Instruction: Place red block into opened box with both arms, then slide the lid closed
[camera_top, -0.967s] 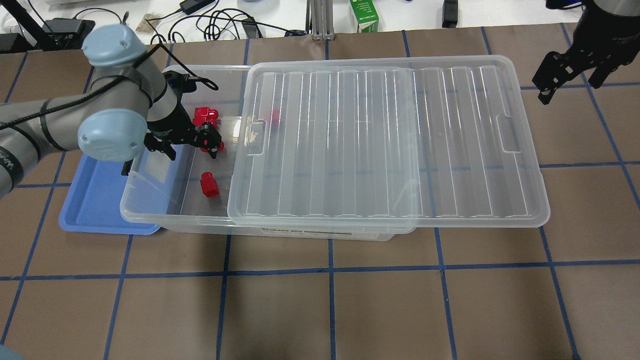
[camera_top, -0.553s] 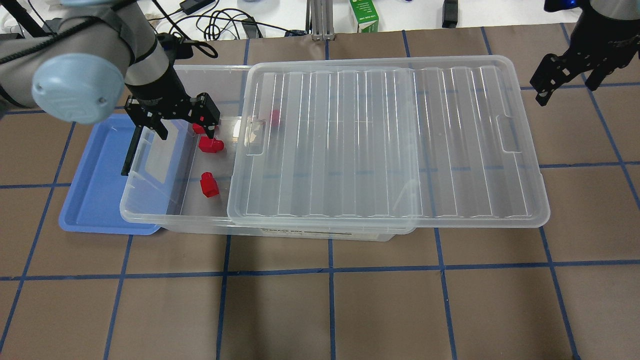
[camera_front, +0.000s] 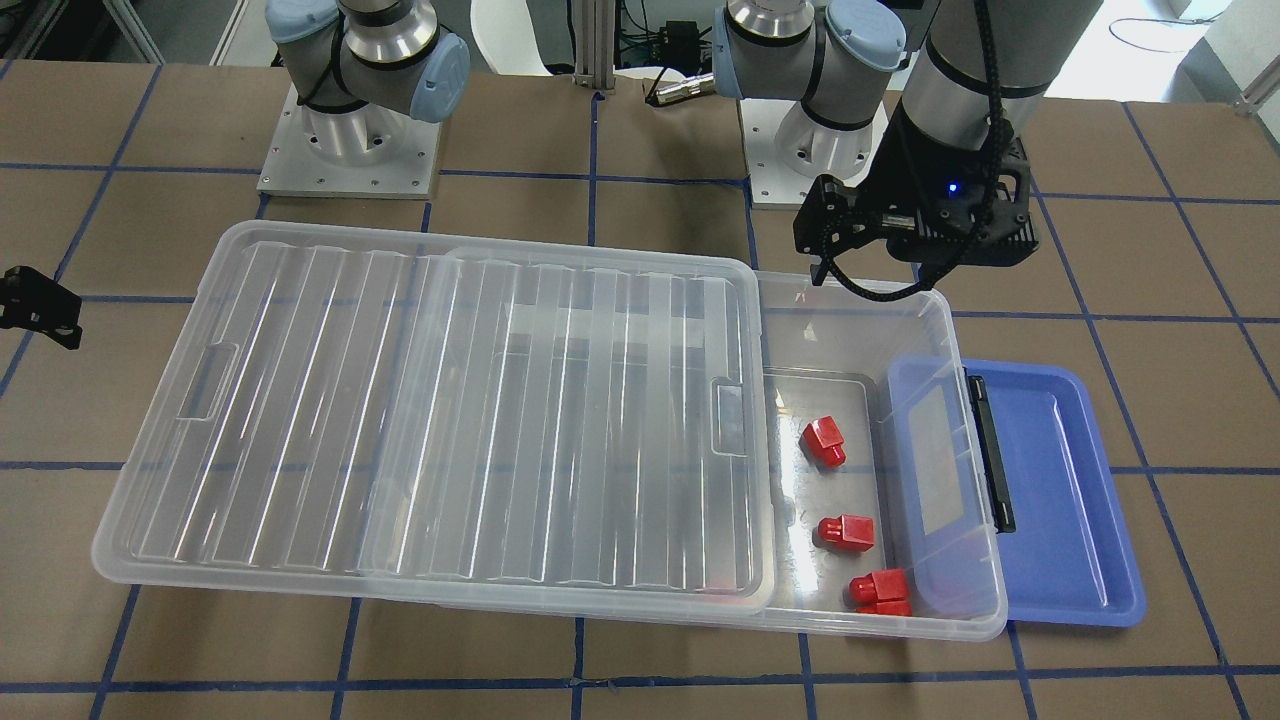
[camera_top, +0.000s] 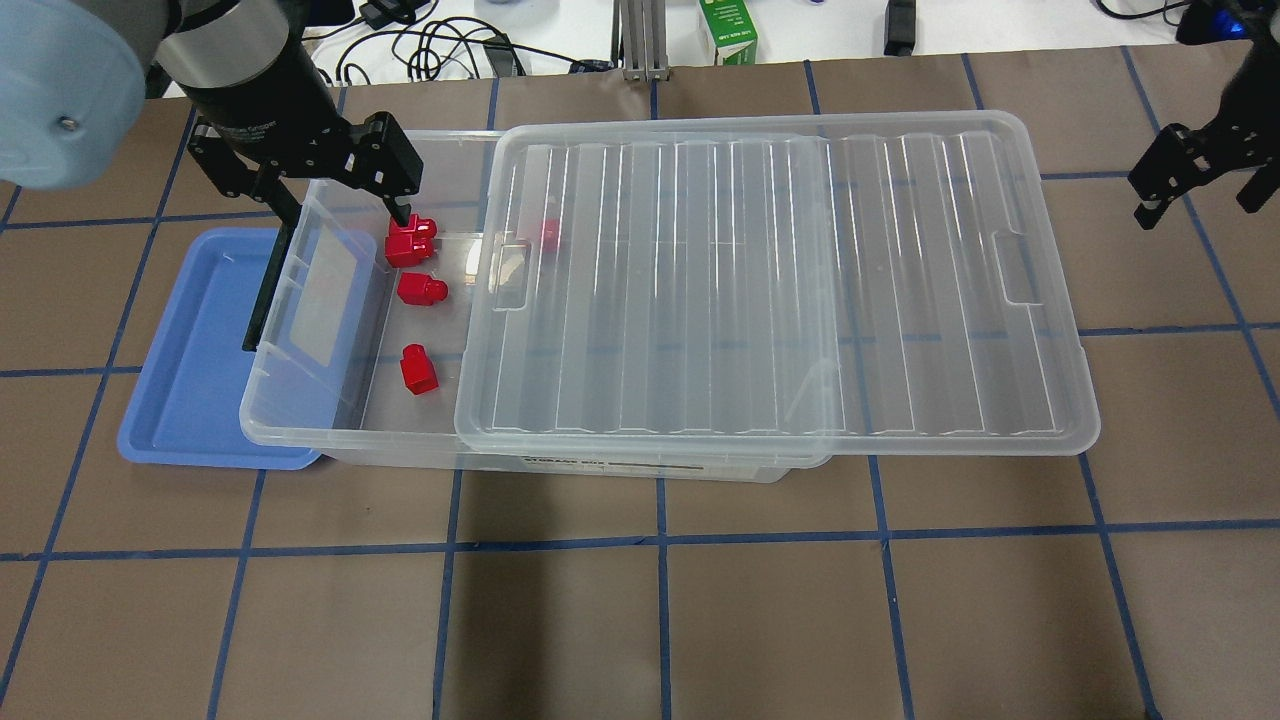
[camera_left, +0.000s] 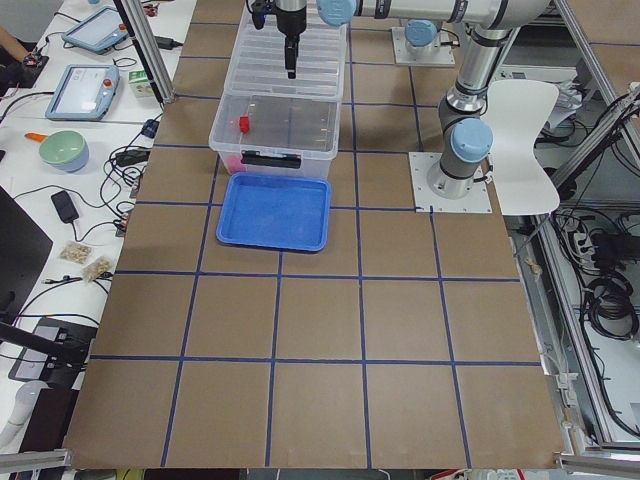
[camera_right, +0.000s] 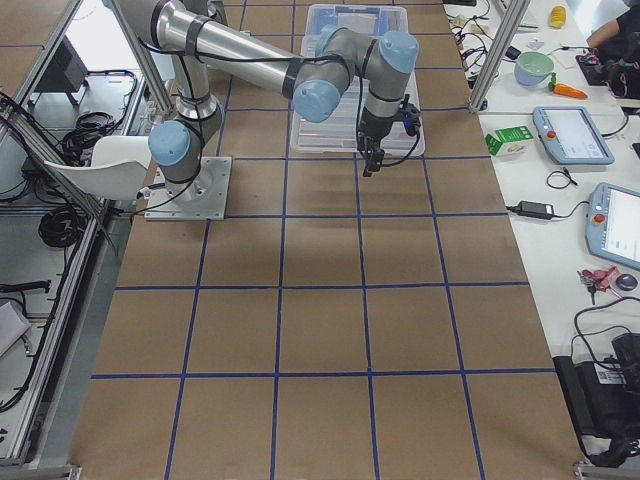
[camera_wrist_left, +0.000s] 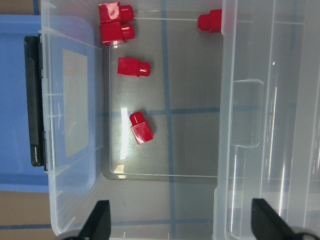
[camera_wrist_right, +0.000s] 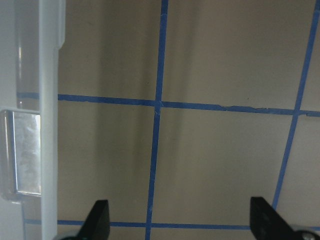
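Several red blocks (camera_top: 420, 289) lie on the floor of the clear box (camera_top: 300, 432), at its uncovered left end; one more (camera_top: 549, 233) shows through the lid. In the left wrist view the blocks (camera_wrist_left: 141, 127) lie loose below the camera. The ridged clear lid (camera_top: 770, 280) rests on the box, shifted right and overhanging its right end. Above the box's far left corner my left gripper (camera_top: 310, 185) hangs open and empty. My right gripper (camera_top: 1195, 185) is open over bare table, to the right of the lid.
A blue tray (camera_top: 190, 370) lies against the box's left end, by its black bar (camera_top: 262, 290). Cables and a green carton (camera_top: 728, 30) sit beyond the table's far edge. The arm bases (camera_front: 350, 150) stand on the near side of the box.
My left gripper has risen off the blocks and drawn back toward the box's far left corner, empty. The right gripper has shifted right and a little nearer.
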